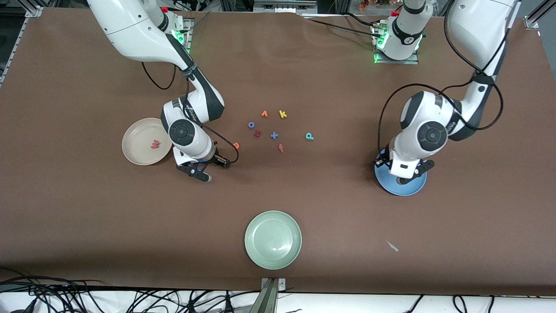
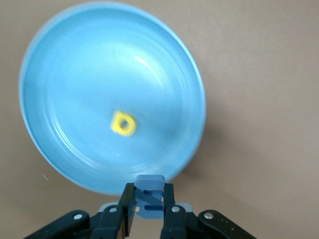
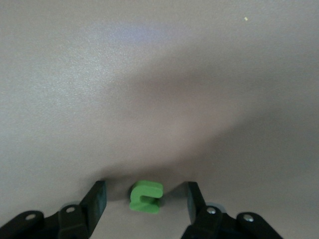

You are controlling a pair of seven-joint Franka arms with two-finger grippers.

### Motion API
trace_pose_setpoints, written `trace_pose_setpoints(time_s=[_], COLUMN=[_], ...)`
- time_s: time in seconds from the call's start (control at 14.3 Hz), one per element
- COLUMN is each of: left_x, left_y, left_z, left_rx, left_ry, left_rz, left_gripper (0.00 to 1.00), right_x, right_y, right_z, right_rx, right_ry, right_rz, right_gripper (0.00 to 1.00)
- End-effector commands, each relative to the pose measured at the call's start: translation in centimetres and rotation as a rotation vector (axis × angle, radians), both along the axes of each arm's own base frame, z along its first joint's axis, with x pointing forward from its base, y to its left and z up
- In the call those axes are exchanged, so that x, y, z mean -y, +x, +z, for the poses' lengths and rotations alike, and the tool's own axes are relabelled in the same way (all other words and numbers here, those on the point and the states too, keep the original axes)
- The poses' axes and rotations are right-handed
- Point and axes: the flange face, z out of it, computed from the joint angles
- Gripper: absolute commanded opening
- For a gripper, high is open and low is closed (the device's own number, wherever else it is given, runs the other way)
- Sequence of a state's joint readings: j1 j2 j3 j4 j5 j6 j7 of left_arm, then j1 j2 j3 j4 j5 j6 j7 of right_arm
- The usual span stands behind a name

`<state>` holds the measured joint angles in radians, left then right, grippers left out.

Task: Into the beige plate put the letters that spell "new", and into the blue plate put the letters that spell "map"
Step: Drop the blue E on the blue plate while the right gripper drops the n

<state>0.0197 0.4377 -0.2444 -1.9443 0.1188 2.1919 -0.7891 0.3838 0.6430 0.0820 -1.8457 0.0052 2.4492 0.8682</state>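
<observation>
Pale green plate [image 1: 273, 239] unattended | right gripper [image 3: 144, 199] fingers apart, straddling green n [image 3: 146, 196] on worktop [image 1: 87, 208] | left gripper [image 2: 148, 199] clenched on blue m [image 2: 149, 195] above blue plate [image 2: 75, 74], over yellow a [image 2: 123, 123]

You have the pinkish-red w [image 1: 155, 144] lying in the beige plate [image 1: 134, 153]. The orange e [image 1: 236, 145] and teal p [image 1: 309, 136] lie on the desk. The green n [image 3: 145, 196] lies flat there too. The yellow a [image 2: 123, 123] sits in the blue plate [image 2: 65, 74]; the blue m [image 2: 149, 196] hangs over its rim.
</observation>
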Motion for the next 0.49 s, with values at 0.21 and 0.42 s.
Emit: trace_pose_setpoints(time_s=[0.21, 0.42], left_x=[-8.9, -9.3], left_y=[0.6, 0.4], left_z=[-3.1, -4.7], left_rx=[-0.06, -0.079], left_ry=[-0.008, 0.007], left_rz=[-0.236, -0.279], left_gripper=[0.06, 0.57], right_x=[-1.1, -1.6], right_y=[0.1, -0.1], right_z=[-0.2, -0.2], right_rx=[0.002, 0.0], right_ry=[0.018, 0.023], right_rz=[-0.001, 0.005], right_gripper=[0.49, 0.42])
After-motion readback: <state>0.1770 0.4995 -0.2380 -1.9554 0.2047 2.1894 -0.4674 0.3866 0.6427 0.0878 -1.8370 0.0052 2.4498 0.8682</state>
